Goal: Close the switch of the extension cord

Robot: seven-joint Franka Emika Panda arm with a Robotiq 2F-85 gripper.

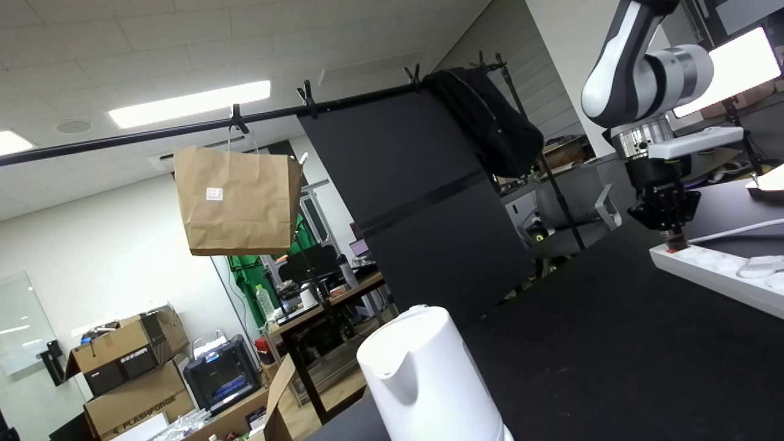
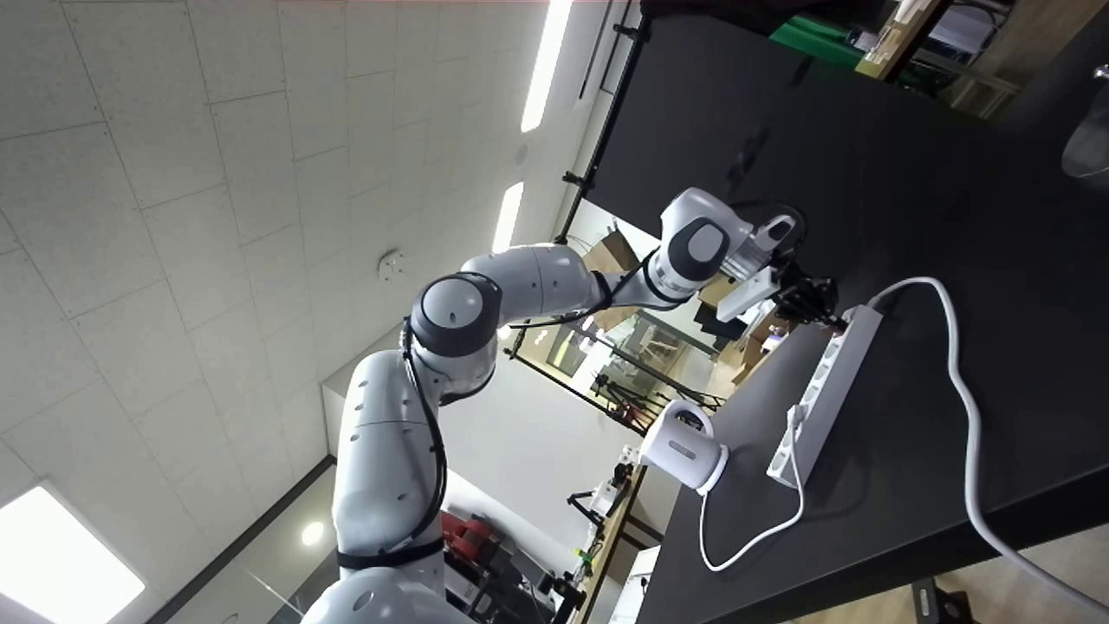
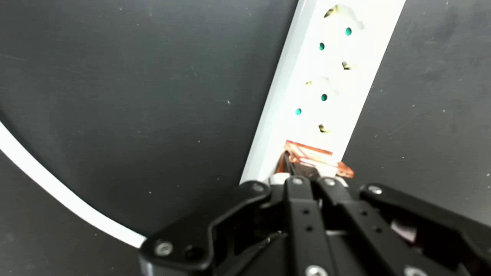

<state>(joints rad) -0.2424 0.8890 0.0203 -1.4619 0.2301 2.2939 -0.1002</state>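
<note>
Inward of the edges of the table (image 2: 910, 416), the extension cord (image 2: 830, 390) is laid as a long white bar, its cable (image 2: 973, 433) led over one edge and the kettle (image 2: 682, 451) placed near another. At the cabled end, the hand (image 1: 674, 239) is shown closed, its tips positioned at an orange part (image 3: 305, 148); whether contact is made cannot be told.

White kettle (image 2: 680, 446) stands on the table (image 1: 582, 343) — a paper bag (image 1: 236, 205) hangs from a rail (image 1: 122, 138).
</note>
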